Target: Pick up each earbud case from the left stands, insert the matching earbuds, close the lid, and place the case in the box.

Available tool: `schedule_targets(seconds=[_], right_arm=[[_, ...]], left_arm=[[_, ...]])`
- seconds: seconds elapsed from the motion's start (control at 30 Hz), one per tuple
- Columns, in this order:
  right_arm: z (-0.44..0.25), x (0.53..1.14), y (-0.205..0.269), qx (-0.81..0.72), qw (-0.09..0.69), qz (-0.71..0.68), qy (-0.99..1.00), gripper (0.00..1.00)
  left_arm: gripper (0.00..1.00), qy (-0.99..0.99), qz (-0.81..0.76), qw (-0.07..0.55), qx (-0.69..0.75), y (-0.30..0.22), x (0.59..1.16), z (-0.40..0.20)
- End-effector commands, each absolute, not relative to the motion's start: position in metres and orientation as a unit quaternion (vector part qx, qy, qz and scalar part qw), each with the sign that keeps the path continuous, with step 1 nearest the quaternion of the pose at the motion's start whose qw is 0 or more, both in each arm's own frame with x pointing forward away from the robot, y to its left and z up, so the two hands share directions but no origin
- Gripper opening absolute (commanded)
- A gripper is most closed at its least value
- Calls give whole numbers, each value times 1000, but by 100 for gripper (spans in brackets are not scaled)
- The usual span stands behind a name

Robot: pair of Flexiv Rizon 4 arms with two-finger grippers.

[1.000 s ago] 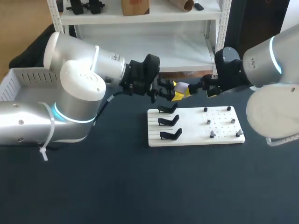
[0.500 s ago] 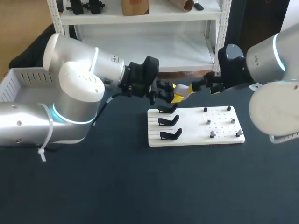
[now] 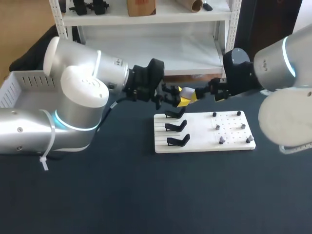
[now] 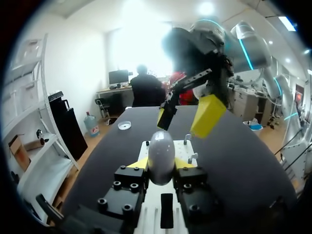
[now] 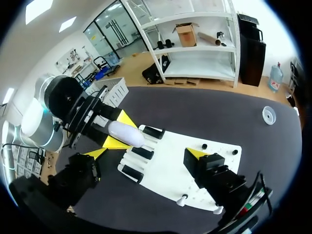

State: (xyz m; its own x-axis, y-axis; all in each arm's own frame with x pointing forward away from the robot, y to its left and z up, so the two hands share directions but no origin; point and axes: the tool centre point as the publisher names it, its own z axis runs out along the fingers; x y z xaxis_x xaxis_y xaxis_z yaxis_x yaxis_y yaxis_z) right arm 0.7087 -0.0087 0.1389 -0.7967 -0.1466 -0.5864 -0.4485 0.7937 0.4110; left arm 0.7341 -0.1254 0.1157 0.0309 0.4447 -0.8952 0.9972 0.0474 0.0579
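Dark-blue cloth covers the worktop; the two arms meet over its far middle. Coming in from the left, the bulky left arm has hardly stirred over the last second; the right arm drew off a little to the right half a second ago and has now come back to where it stood before, so the right jaws again hang just right of the case; I judge this a small re-aim ahead of loading rather than progress, since the case is well apart from the white box at the far left edge. A white board lies right of centre; three black stands occupy its left half, none carrying a case as far as I can tell; small earbuds sit on pegs on its right half. The left jaws are clamped on the earbud case, a yellow fingertip on each side, holding it in the air above the board's far left corner; the right jaws stand wide apart and carry nothing that I can see. The case is a smooth, pale grey-white oval, glossy and rounded, so probably slippery; no seam or gap shows, so the lid looks shut and would need opening before an earbud goes in.
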Motion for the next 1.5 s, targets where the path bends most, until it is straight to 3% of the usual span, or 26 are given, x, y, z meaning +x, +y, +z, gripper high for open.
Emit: schedule_targets(seconds=[0.03,0.7,0.9,1.5], right_arm=[[133,714,-9,-165,269,284,905,100],[144,721,-22,-161,287,269,905,100],[151,710,-38,-187,297,217,911,100],[109,644,-92,-185,186,35,964,100]], left_arm=[[0,600,-347,402,598,-127,731,117],[0,600,-362,395,594,-129,721,109],[0,580,-416,424,558,-121,723,116],[0,565,-426,484,514,-85,699,157]])
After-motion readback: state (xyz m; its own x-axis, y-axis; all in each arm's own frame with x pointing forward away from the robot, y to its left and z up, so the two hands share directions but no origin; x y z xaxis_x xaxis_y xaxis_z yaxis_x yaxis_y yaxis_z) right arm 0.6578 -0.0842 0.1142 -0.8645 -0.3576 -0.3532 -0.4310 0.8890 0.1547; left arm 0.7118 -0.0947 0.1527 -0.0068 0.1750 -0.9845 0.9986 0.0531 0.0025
